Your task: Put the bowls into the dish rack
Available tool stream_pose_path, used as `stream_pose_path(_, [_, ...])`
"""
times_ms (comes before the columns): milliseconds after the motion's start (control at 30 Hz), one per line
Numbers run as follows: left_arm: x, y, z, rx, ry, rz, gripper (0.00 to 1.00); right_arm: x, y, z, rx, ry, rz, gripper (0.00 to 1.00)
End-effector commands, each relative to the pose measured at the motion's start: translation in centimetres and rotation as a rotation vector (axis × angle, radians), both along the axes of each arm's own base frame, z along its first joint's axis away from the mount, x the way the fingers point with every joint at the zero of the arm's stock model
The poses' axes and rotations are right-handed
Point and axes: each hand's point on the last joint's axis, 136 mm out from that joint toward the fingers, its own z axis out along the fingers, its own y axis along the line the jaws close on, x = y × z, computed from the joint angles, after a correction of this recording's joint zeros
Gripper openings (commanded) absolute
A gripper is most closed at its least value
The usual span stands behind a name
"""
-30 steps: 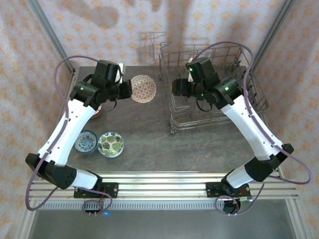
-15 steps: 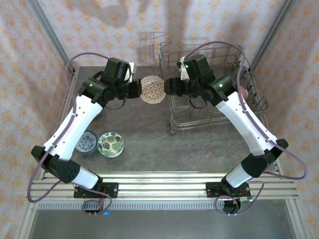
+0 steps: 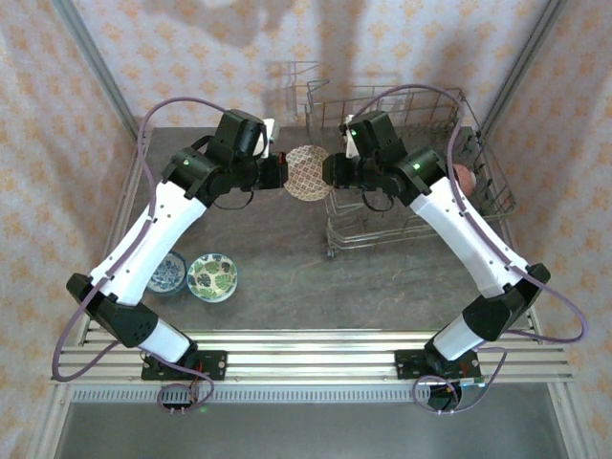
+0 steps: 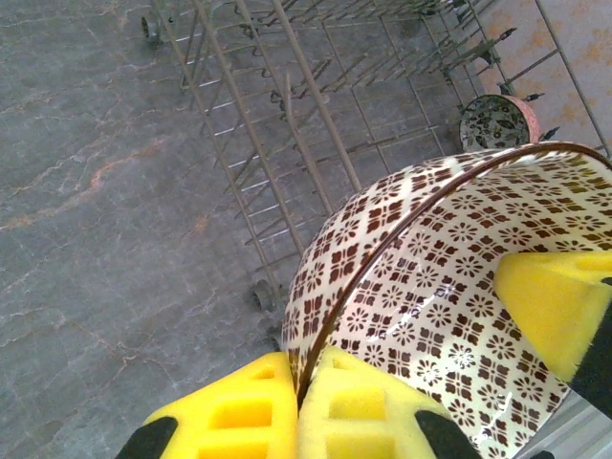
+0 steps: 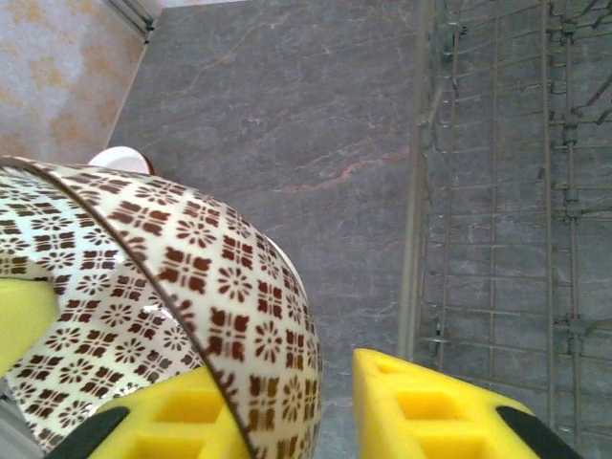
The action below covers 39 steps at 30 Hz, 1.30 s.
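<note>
My left gripper [image 3: 280, 170] pinches the brown-white bowl [image 3: 308, 172] by its rim, aloft at twelve o'clock for a handover. My right gripper [image 3: 330, 172] straddles the opposite rim, partly open, one pad clear. The dish rack [image 3: 402, 229] at two o'clock is upright.

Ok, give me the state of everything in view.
brown-white bowl: airborne, tilted, gripped at its rim
left end effector: shut on the brown-white bowl
right end effector: open, astride the opposite rim
dish rack: holding one bowl
pinkish bowl: inside the rack
blue bowl: upright on the table
green bowl: upright on the table
</note>
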Motion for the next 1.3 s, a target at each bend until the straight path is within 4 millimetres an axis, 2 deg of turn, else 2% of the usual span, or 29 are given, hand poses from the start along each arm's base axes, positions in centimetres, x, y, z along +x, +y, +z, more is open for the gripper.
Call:
stream_pose_path(0, [0.4, -0.3, 2.9, -0.025, -0.080, 0.029, 0.00, -0.3, -1.6, 1.9, 0.003, -0.069, -0.054, 0.25])
stream_pose_path(100, [0.5, -0.3, 2.6, -0.007, -0.075, 0.041, 0.00, -0.6, -2.0, 2.1, 0.003, -0.078, -0.063, 0.25])
stream_pose_path(133, [0.5, -0.3, 2.7, -0.003, -0.079, 0.045, 0.00, -0.7, -2.1, 2.2, 0.003, -0.080, -0.066, 0.27])
stream_pose_path(200, [0.5, -0.4, 2.6, 0.001, -0.080, 0.045, 0.00, -0.9, -2.5, 2.3, -0.002, -0.088, -0.075, 0.38])
stream_pose_path(267, [0.5, -0.4, 2.7, 0.005, -0.081, 0.047, 0.00, -0.9, -2.9, 2.4, -0.006, -0.097, -0.088, 0.39])
stream_pose_path(567, [0.3, -1.2, 3.3, 0.003, -0.095, 0.031, 0.00, -1.0, -2.8, 1.8, -0.017, -0.087, -0.077, 0.29])
stream_pose_path(1267, [0.1, -2.3, 3.0, -0.005, -0.090, 0.018, 0.00, -0.7, -2.7, 1.3, -0.024, -0.079, -0.089, 0.31])
